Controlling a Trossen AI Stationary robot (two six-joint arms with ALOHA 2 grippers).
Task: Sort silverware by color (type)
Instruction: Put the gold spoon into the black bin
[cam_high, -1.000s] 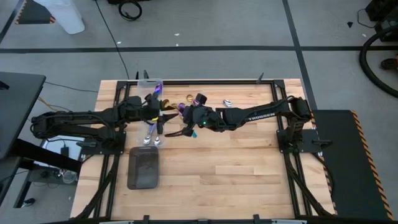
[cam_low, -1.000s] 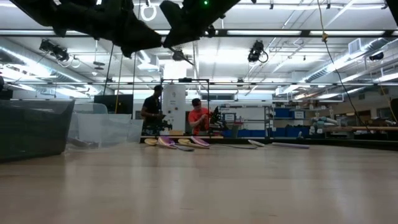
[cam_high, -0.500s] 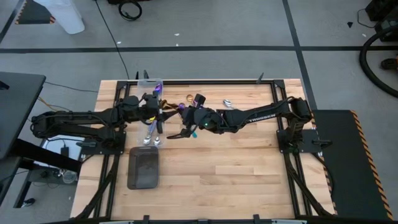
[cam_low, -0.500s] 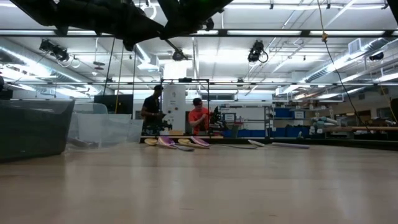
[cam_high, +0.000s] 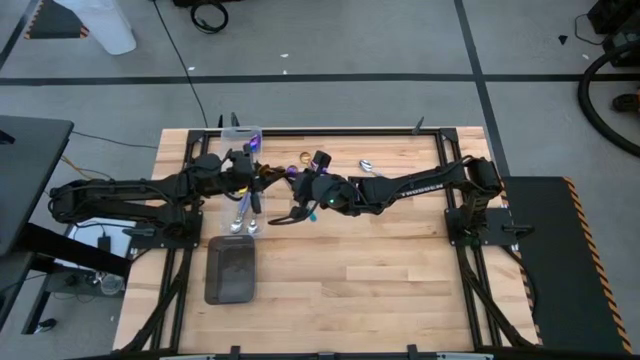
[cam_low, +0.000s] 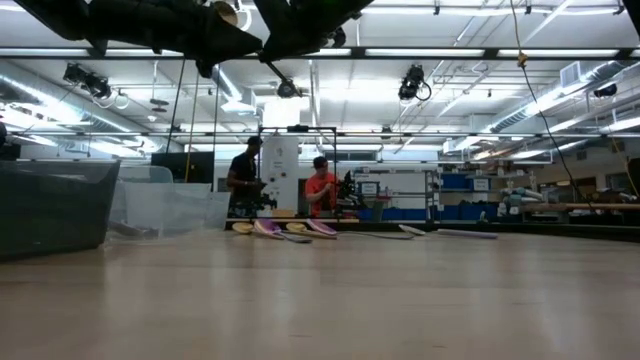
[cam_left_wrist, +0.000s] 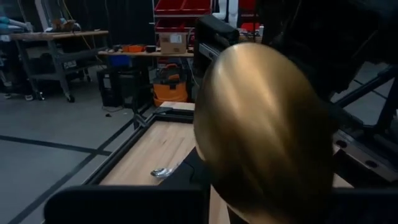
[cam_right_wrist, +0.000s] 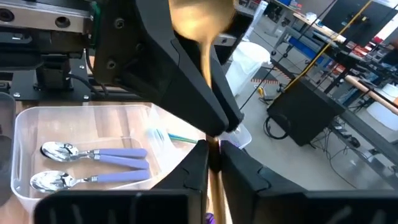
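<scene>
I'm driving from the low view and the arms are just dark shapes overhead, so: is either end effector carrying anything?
Observer: Yes, a gold spoon; the left end effector is clamped on its handle.
Operator: And the right one?
Observer: The right end effector looks closed on the same handle, farther from the bowl.
Operator: Anything sorted yet?
Observer: Two purple-handled spoons lie in the clear bin.
</scene>
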